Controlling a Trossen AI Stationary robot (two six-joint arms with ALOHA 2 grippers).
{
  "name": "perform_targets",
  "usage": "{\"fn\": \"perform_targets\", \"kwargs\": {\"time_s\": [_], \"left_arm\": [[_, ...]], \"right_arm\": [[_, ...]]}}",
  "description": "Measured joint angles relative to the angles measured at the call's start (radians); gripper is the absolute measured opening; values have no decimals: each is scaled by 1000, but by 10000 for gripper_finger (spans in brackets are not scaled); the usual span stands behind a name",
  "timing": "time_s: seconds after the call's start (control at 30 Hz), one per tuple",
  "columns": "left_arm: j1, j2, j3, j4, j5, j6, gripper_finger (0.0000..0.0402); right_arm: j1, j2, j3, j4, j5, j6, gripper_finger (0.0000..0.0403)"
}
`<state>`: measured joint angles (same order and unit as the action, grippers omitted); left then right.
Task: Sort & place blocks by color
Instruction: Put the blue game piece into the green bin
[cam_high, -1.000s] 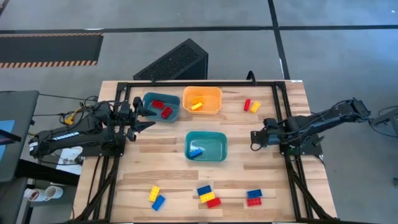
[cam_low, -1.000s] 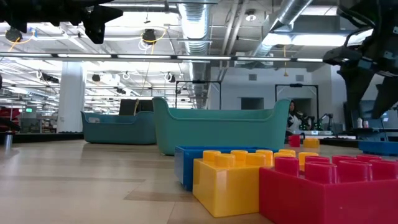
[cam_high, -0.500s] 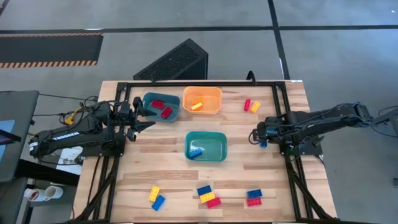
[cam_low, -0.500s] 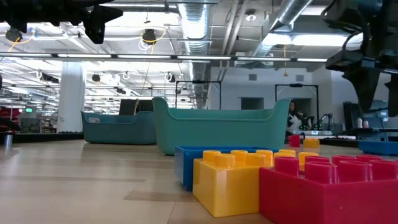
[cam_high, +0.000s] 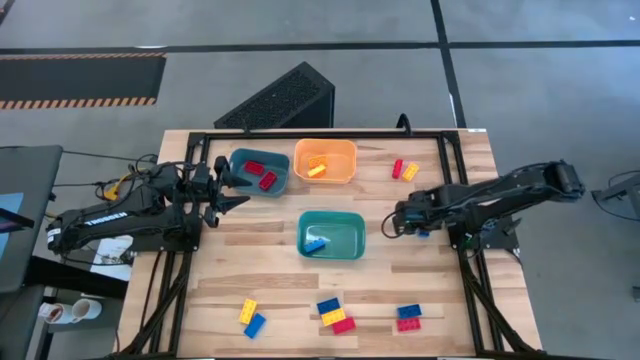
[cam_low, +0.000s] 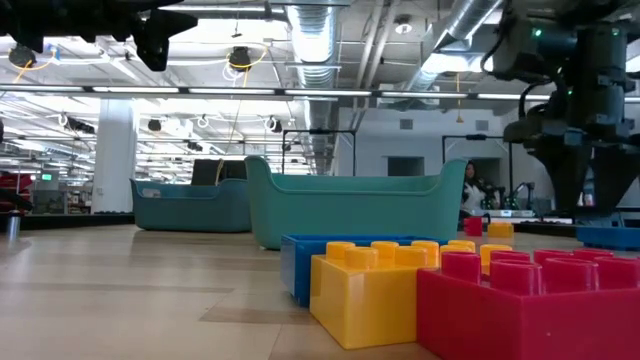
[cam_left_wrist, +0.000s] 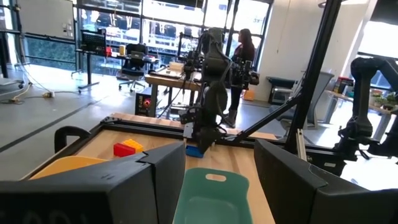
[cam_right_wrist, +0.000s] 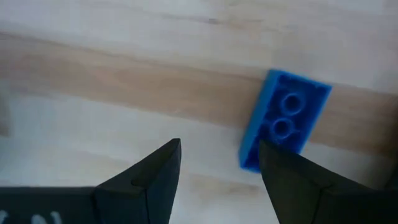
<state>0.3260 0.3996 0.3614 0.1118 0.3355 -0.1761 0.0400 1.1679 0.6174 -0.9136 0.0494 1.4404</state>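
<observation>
**Desk editor:** What is the right tool (cam_high: 392, 226) doing?

**Photographer:** It hangs over the desk (cam_high: 440, 290), between the middle teal tray (cam_high: 332, 234) and the right edge, fingers (cam_right_wrist: 155, 171) spread and empty. A blue block (cam_right_wrist: 283, 118) lies flat on the wood just beside it, studs down, touched by nothing.

**Desk editor:** How would that block handle?

**Photographer:** By its look, light, rigid moulded plastic with smooth, rather slippery sides. I would pinch it across the two long flat sides, squarely, so it cannot twist out.

**Desk editor:** And the left tool (cam_high: 235, 188)?

**Photographer:** Waiting at the left, by the far-left teal tray (cam_high: 258, 173), fingers (cam_left_wrist: 155, 180) apart with nothing between them.

**Desk editor:** What is in the trays?

**Photographer:** Two red blocks (cam_high: 260, 174) in the far-left teal tray, two yellow ones (cam_high: 316, 169) in the orange tray (cam_high: 325, 160), a blue one (cam_high: 316, 243) in the middle teal tray.

**Desk editor:** What is left loose?

**Photographer:** A red and yellow pair (cam_high: 403, 170) far right, and along the near edge a yellow and blue pair (cam_high: 251, 317), a blue, yellow and red cluster (cam_high: 335, 314), and a blue on red pair (cam_high: 408, 317).
</observation>
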Motion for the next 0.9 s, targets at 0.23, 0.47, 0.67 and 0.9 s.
{"fn": "perform_targets", "kwargs": {"time_s": [0.23, 0.47, 0.67, 0.9], "left_arm": [[0, 0, 0, -1, 0, 3, 180], [0, 0, 0, -1, 0, 3, 180], [0, 0, 0, -2, -1, 7, 180], [0, 0, 0, -3, 4, 7, 180]], "right_arm": [[-62, 5, 0, -56, 16, -47, 246], [-124, 5, 0, -141, -15, -37, 296], [-159, 13, 0, -138, -29, -22, 361], [-179, 105, 0, -41, -58, -18, 399]]}}
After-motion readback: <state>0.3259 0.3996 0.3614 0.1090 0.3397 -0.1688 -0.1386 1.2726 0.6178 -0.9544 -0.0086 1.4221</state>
